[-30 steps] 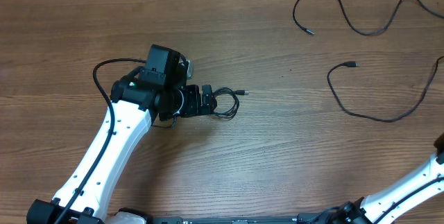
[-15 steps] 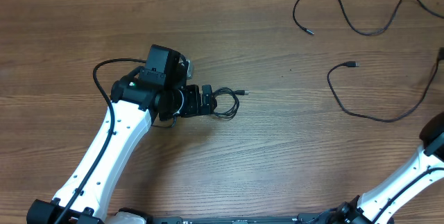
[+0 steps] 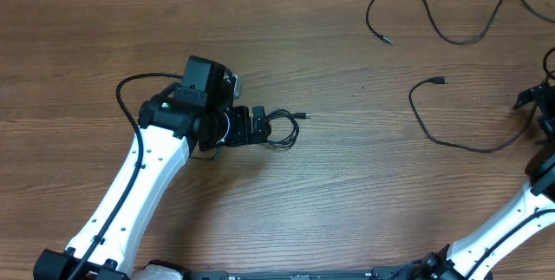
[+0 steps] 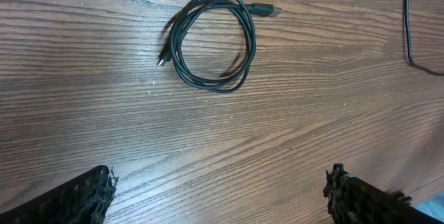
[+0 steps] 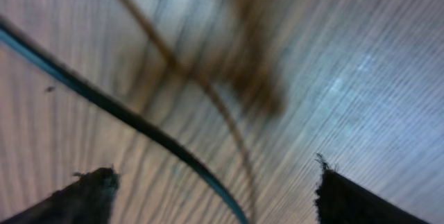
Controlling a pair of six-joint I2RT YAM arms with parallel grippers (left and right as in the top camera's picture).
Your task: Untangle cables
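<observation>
Right, the left tool (image 3: pixel 258 126) sits mid-left of the overhead view, hard by the coiled cable (image 3: pixel 283 130), which lies on the brown wooden worktop (image 3: pixel 347 202) just to its right. From above, the tool's dark body hides the coil's left edge, so contact cannot be judged there. The left wrist view settles it: the left tool (image 4: pixel 220 182) is spread wide, one finger in each bottom corner, with bare wood between them. The coiled cable (image 4: pixel 211 40) lies clear of both at the top centre of the frame. It is a neat double loop, one plug poking out upper right and the other end at its left side. Nothing lies between fingers and coil.

Over to the right. A loose cable with a plug end (image 3: pixel 468 147) sweeps in a wide curve across the right-hand side, and a stretch of cable also shows at the upper right edge of the left wrist view (image 4: pixel 408 26). Above it, in the upper right of the overhead view, a second loose cable (image 3: pixel 434 24) snakes off the right edge. Both lie well apart from the coil.

The right tool (image 3: pixel 538 98) shows at the far right edge, close to the upper end of the wide curve. Its wrist view is badly smeared. The right tool (image 5: pixel 215 182) is spread, and a dark cable (image 5: pixel 139 123) crosses diagonally towards the bottom centre. I cannot tell whether it touches either finger.
</observation>
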